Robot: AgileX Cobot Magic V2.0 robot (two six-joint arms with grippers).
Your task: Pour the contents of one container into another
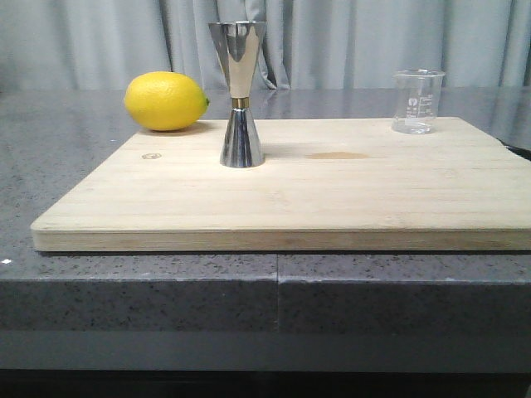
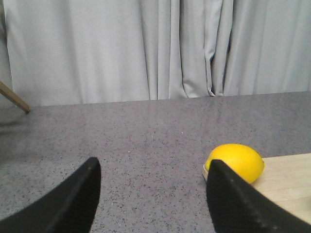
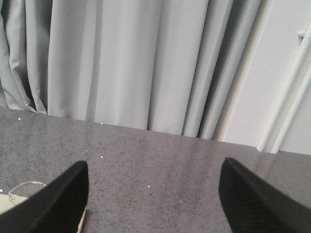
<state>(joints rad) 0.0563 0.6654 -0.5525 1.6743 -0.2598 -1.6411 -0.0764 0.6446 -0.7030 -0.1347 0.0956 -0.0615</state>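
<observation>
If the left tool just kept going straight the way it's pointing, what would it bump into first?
Probably nothing soon. The left tool is open, and bare counter lies ahead up to the curtain. The lemon sits by one finger and might be brushed; depth is hard to judge.

We are seeing printed measuring marks on glass beaker (image 1: 417,101), white, too small to read. We are finding no readable text, brand or number anywhere else in front or wrist views.
</observation>
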